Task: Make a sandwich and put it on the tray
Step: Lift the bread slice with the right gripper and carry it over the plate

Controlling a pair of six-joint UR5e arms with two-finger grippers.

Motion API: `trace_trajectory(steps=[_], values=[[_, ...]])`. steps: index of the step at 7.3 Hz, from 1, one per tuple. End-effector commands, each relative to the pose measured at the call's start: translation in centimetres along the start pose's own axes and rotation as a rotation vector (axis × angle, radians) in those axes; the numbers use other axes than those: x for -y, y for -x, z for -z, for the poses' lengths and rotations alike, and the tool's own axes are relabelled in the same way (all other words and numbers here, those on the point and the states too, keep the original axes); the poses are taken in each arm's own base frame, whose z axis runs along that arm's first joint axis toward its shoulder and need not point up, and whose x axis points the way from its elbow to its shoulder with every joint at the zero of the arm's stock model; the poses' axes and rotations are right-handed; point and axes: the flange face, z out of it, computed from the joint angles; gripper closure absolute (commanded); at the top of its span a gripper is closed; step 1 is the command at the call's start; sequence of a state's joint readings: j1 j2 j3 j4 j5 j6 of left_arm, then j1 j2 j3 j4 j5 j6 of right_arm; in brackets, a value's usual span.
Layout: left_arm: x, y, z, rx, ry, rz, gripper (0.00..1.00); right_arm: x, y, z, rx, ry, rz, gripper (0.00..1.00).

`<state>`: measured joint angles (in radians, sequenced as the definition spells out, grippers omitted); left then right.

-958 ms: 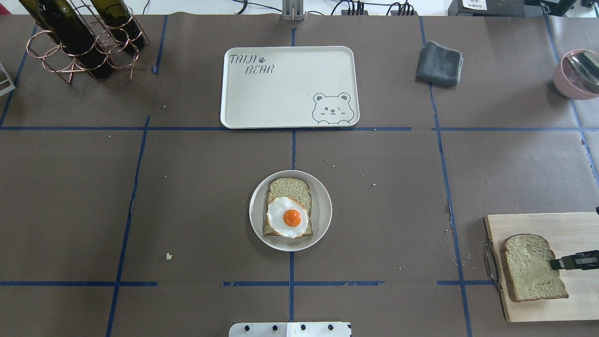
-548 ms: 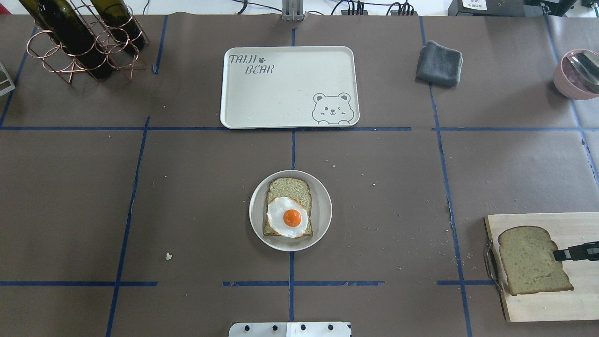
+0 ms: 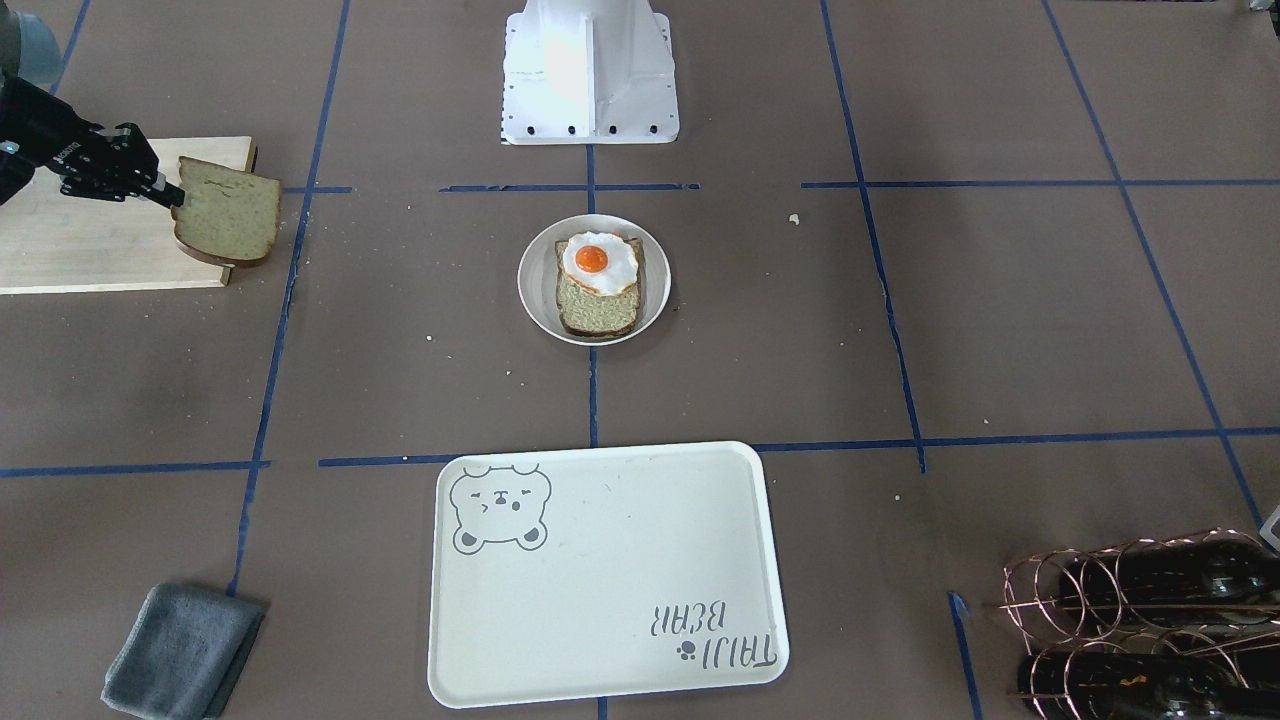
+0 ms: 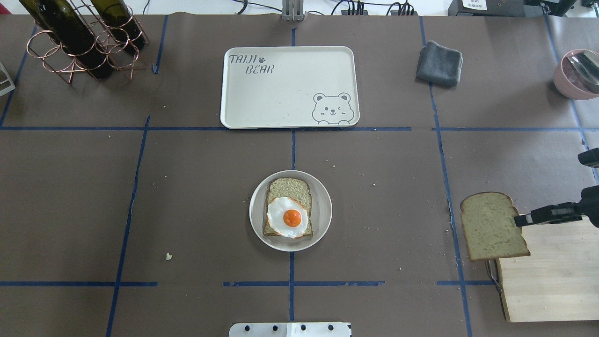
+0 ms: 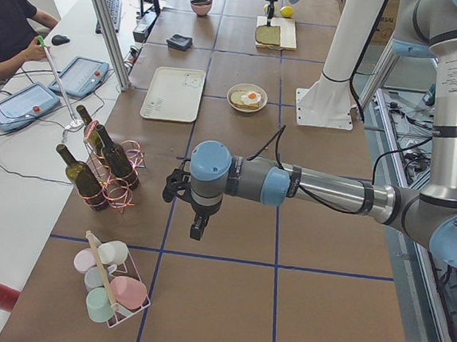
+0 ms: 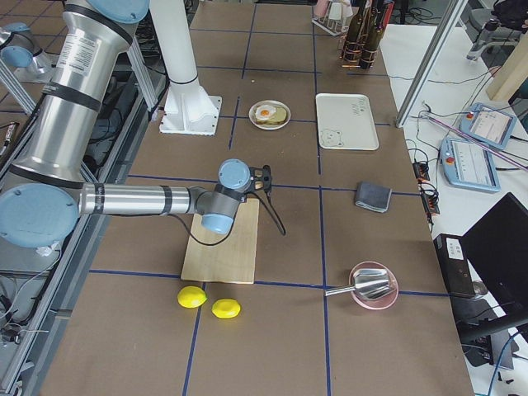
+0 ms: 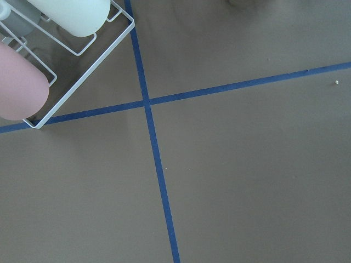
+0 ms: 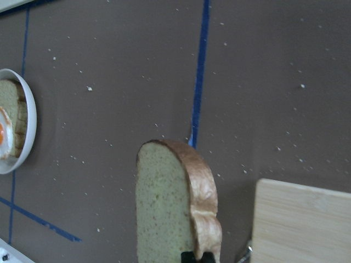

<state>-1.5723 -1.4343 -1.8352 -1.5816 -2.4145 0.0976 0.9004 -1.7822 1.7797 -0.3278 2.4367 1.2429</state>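
Observation:
My right gripper (image 4: 519,220) is shut on the edge of a bread slice (image 4: 492,227) and holds it in the air over the left end of the wooden cutting board (image 4: 547,281). The slice also shows in the front view (image 3: 228,212) and in the right wrist view (image 8: 173,203). A second slice (image 4: 292,187) lies on the small white plate (image 4: 324,210) with a fried egg (image 4: 288,216) on top of it. The cream tray (image 4: 290,86) beyond the plate holds nothing. My left gripper (image 5: 195,230) hangs over bare table far to the left; I cannot tell if it is open.
A grey folded cloth (image 4: 440,63) lies right of the tray. A copper rack with wine bottles (image 4: 79,37) stands at the far left. A pink bowl with a spoon (image 4: 578,75) is at the far right. Two lemons (image 6: 209,303) lie past the board. A cup rack (image 7: 33,60) sits near my left wrist.
My right gripper has lifted the bread slice off the cutting board and carried it up and to the left, toward the plate. Plate, egg and tray have not moved.

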Motion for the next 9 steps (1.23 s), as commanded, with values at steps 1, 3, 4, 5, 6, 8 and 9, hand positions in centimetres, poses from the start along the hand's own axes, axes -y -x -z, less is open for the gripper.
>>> trace_trajectory(steps=[1, 3, 4, 5, 6, 8, 9], values=[[0.0, 0.0, 0.0, 0.0, -0.001, -0.001, 0.0, 8.0, 11.9, -5.6, 0.098, 0.008, -0.084, 1.0], [0.1, -0.1, 0.1, 0.0, -0.003, -0.003, 0.0, 11.3, 17.6, -12.2, 0.109, 0.061, -0.072, 1.0], [0.0, 0.0, 0.0, 0.0, -0.002, -0.002, 0.0, 12.3, 22.1, -15.7, 0.139, 0.088, -0.163, 1.0], [0.1, -0.2, 0.1, 0.001, -0.006, -0.007, 0.0, 11.5, 25.6, -18.5, 0.163, 0.084, -0.201, 1.0], [0.2, -0.1, 0.1, 0.001, -0.013, -0.015, 0.0, 10.1, 26.5, -20.9, 0.166, 0.056, -0.202, 1.0], [0.1, 0.0, 0.0, 0.001, -0.012, -0.014, 0.0, 9.4, 28.1, -23.6, 0.167, 0.049, -0.211, 1.0], [0.1, 0.0, 0.0, 0.001, -0.012, -0.014, 0.0, 8.7, 28.2, -24.3, 0.166, 0.061, -0.211, 1.0]])
